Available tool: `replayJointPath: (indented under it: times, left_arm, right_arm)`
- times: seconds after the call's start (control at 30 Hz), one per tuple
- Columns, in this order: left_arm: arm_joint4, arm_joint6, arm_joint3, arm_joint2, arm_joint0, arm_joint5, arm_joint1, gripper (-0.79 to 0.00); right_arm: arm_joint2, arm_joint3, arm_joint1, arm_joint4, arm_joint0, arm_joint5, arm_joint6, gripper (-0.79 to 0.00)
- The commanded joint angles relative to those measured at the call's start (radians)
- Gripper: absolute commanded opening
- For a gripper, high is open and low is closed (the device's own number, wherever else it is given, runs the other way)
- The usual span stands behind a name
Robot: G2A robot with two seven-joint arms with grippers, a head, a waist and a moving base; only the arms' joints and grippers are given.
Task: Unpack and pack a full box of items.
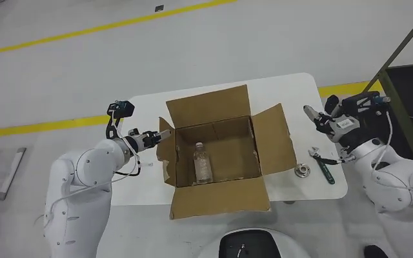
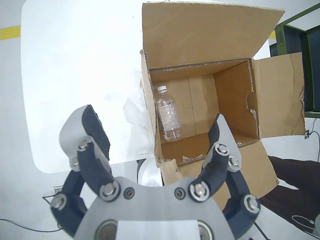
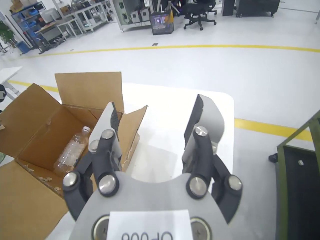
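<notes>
An open cardboard box (image 1: 276, 138) stands mid-table with all flaps folded out. Inside it, a clear plastic bottle (image 1: 202, 162) with a white cap lies on its side along the left wall. My left gripper (image 1: 162, 135) hovers just outside the box's left flap, open and holding nothing. Its wrist view looks into the box (image 2: 232, 96) at the bottle (image 2: 168, 114) past the spread fingers of the left gripper (image 2: 154, 116). My right gripper (image 1: 313, 116) hangs open over the table's right edge; in its own view the right gripper (image 3: 155, 103) is beside the box (image 3: 32, 116) and bottle (image 3: 72, 151).
On the white table (image 1: 284, 87), right of the box, lie a green-handled wrench (image 1: 322, 164) and a small round metal part (image 1: 301, 171). A green metal rack (image 1: 397, 77) stands off the table's right side. Bare tabletop (image 2: 75, 63) lies left of the box.
</notes>
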Motion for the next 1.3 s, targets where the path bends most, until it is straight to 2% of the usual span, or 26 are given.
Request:
replayJointPath:
  times: [0.0,0.1,0.3,0.8,0.87,1.03,1.17,1.27]
  left_arm:
    - [0.000,0.000,0.000,0.000,0.000,0.000,0.000,0.000]
    - [0.000,0.000,0.000,0.000,0.000,0.000,0.000,0.000]
    - [0.000,0.000,0.000,0.000,0.000,0.000,0.000,0.000]
    - [0.000,0.000,0.000,0.000,0.000,0.000,0.000,0.000]
    - [0.000,0.000,0.000,0.000,0.000,0.000,0.000,0.000]
    - [0.000,0.000,0.000,0.000,0.000,0.000,0.000,0.000]
    - [0.000,0.000,0.000,0.000,0.000,0.000,0.000,0.000]
    - [0.000,0.000,0.000,0.000,0.000,0.000,0.000,0.000]
  right_arm:
    - [0.015,-0.008,0.005,-0.077,-0.022,0.020,0.061,-0.785]
    - [0.031,-0.033,0.009,-0.127,-0.052,0.072,0.200,-0.785]
    - [0.053,-0.066,0.017,-0.194,-0.104,0.093,0.431,-0.785]
    - [0.055,-0.071,0.017,-0.194,-0.116,0.104,0.445,-0.785]
    - [0.042,-0.070,0.017,-0.235,-0.127,0.107,0.454,-0.785]
    - [-0.040,-0.080,0.018,-0.350,-0.090,0.149,0.641,-0.785]
    - [-0.117,-0.037,0.014,-0.342,-0.035,0.150,0.824,-0.785]
    - [-0.157,0.004,0.010,-0.303,0.012,0.135,0.886,-0.785]
